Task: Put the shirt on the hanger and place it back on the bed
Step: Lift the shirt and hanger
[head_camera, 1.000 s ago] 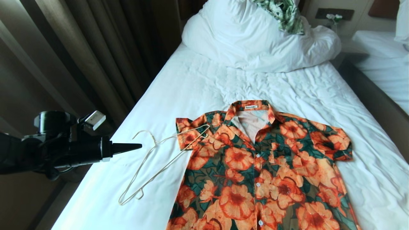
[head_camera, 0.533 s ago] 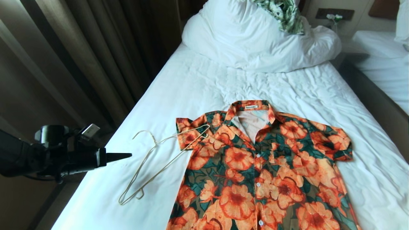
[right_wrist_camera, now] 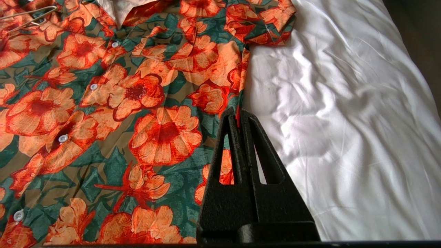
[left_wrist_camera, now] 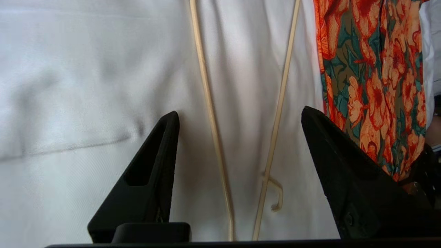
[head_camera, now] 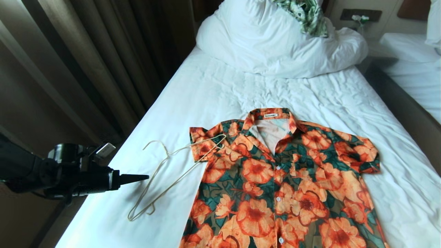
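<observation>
- My left jaws (left_wrist_camera: 237, 137) have just spread wide: a second ago they showed in the head view as one closed black point, and now the wrist view has the two fingers standing well apart with nothing between them but air.
- They have also sunk lower and come farther in over the bed, and now hover level just short of the hanger (head_camera: 162, 179), touching nothing.
- Seen from my left wrist, the hanger's two thin cream wires run up the gap between my fingers, with its small curled end lying close by. I judge this lines me up for a pinch on the wire.
- The hanger lies flat on the bed (head_camera: 220, 89), unmoved, its far corner resting on the near sleeve of the shirt (head_camera: 282, 186).
- The shirt itself is spread front-up and buttoned on the white sheet, collar toward the pillow, exactly where it lay before; nothing of the hanging is done yet.
- My right jaws (right_wrist_camera: 238, 117) are closed and empty, parked over the shirt's other side edge, where print meets sheet.
- Thin wire flat on soft sheet is an awkward pick: I may catch cloth with it, or the wire may slip out.
- Farther off, a green-and-white leaf-print garment (head_camera: 308, 15) sits on the bunched duvet (head_camera: 262, 44).
</observation>
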Tool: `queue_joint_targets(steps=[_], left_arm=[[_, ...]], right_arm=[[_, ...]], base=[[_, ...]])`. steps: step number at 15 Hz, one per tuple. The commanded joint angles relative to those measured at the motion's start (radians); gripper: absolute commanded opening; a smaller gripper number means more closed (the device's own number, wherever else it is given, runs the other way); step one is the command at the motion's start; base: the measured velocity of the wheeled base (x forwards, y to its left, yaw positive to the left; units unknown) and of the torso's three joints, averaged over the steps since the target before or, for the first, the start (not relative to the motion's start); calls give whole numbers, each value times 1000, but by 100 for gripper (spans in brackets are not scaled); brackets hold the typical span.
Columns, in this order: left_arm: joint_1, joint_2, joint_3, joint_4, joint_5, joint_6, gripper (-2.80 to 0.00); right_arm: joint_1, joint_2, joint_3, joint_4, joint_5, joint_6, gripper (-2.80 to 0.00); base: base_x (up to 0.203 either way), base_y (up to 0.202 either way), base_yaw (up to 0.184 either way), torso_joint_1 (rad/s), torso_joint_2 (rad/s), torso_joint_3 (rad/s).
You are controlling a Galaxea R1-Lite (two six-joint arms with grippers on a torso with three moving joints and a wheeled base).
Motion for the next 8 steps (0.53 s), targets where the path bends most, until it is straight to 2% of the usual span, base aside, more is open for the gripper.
queue_joint_targets(steps=[1,5,8], left_arm=[[-23,16,-3,-6,-5,2,0],[-101,59,-52,-2,16,10,0],[-169,117,-61,-9,69,10,0]], right_arm=[[0,-1,0,0,0,0,-280],[0,-1,0,0,0,0,-280],[0,-1,0,0,0,0,-280]], base=[[0,0,0,0,0,0],[0,0,0,0,0,0],[0,0,0,0,0,0]])
